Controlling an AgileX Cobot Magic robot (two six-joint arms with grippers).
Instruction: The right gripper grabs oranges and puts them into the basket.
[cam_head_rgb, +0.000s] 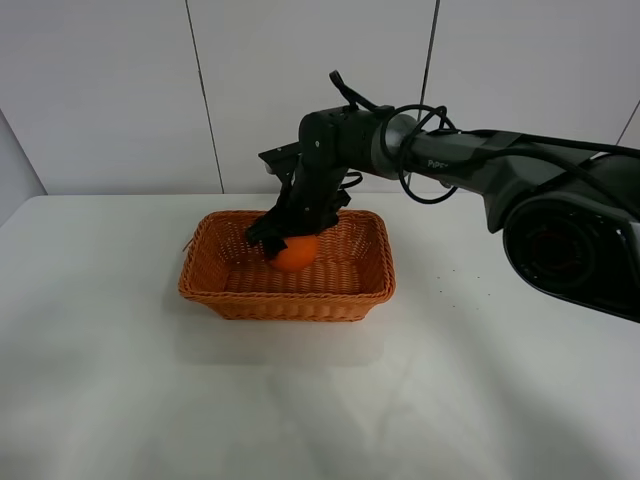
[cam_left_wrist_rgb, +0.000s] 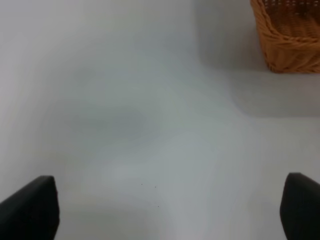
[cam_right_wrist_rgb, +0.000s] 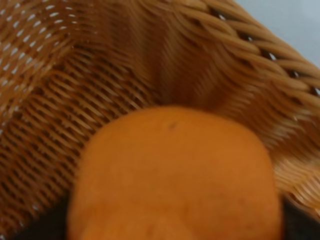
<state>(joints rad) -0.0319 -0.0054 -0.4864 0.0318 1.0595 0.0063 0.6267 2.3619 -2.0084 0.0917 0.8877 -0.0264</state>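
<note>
Left gripper (cam_left_wrist_rgb: 165, 212) hangs over the bench (cam_left_wrist_rgb: 125, 125) well clear of the basket (cam_head_rgb: 288, 300), fingers (cam_left_wrist_rgb: 30, 210) spread wide, nothing in them. Inside the basket, about mid-way, the right gripper (cam_head_rgb: 281, 237) has its fingers opening around the orange (cam_head_rgb: 297, 256), low down. If it lets go too high I reckon the orange bounces or rolls against the wicker.

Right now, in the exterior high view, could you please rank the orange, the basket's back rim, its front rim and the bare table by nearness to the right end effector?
1. The orange, being released by the right end effector.
2. The basket's back rim, just behind.
3. The basket's front rim, camera side.
4. The bare table, before the basket.
</note>
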